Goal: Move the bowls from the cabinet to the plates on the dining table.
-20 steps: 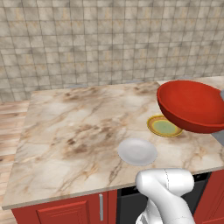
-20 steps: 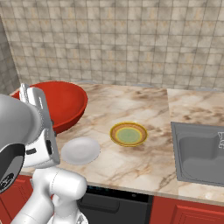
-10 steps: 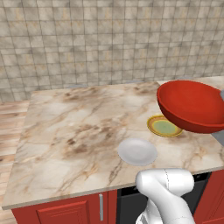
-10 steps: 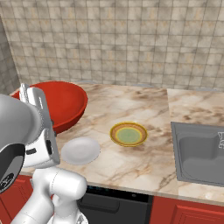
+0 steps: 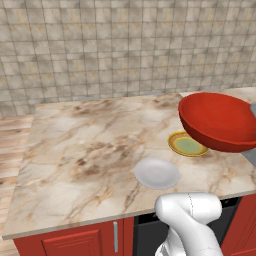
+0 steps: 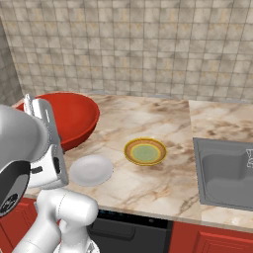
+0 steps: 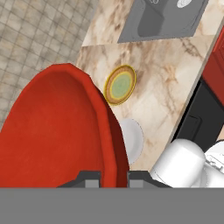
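Observation:
A wide glossy red bowl (image 5: 219, 121) (image 6: 66, 120) (image 7: 57, 131) hangs tilted above the dining table's marble top (image 5: 85, 150) (image 6: 168, 185). My gripper (image 7: 114, 176) is shut on the bowl's rim, one fingertip inside the wall and one outside. In the right base view the hand (image 6: 43, 129) stands against the bowl's near side. Two plates lie on the marble below. The yellow-rimmed plate with a pale green centre (image 5: 187, 145) (image 6: 145, 151) (image 7: 120, 84) is the farther one. The plain white plate (image 5: 157, 173) (image 6: 91, 169) (image 7: 133, 138) lies near the front edge. A red cabinet is in view.
A steel sink (image 6: 226, 170) (image 7: 162, 19) is set in the counter to the right of the plates. A tiled wall (image 5: 125, 47) backs the counter. Red cupboard fronts (image 5: 70, 242) and a black appliance front (image 6: 131, 236) run under the front edge.

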Available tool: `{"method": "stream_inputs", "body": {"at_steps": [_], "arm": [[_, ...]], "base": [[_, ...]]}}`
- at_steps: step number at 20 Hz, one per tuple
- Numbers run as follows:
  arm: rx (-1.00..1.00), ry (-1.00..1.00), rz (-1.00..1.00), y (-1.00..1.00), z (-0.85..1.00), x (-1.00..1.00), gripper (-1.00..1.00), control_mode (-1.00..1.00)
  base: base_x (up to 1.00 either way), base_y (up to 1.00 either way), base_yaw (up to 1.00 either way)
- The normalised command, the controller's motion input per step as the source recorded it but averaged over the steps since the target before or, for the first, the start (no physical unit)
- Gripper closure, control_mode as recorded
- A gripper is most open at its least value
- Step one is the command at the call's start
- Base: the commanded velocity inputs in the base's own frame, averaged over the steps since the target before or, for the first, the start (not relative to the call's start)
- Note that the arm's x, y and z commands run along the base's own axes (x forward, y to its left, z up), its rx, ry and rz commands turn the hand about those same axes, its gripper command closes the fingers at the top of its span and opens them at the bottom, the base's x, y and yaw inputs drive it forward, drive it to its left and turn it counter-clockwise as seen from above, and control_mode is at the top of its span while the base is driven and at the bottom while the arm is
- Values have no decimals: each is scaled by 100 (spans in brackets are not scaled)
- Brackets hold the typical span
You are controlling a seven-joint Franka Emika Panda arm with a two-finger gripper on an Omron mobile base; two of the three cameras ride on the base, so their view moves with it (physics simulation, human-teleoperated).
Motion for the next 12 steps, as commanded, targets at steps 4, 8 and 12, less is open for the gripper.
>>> {"method": "stream_inputs", "body": {"at_steps": [4,8,12], "arm": [[0,5,0,0,-11,18,100,-100],[-1,4,0,0,-9,14,100,-100],[-2,2,0,0,-17,16,100,-100]], "base": [[0,0,0],[0,0,0],[0,0,0]]}}
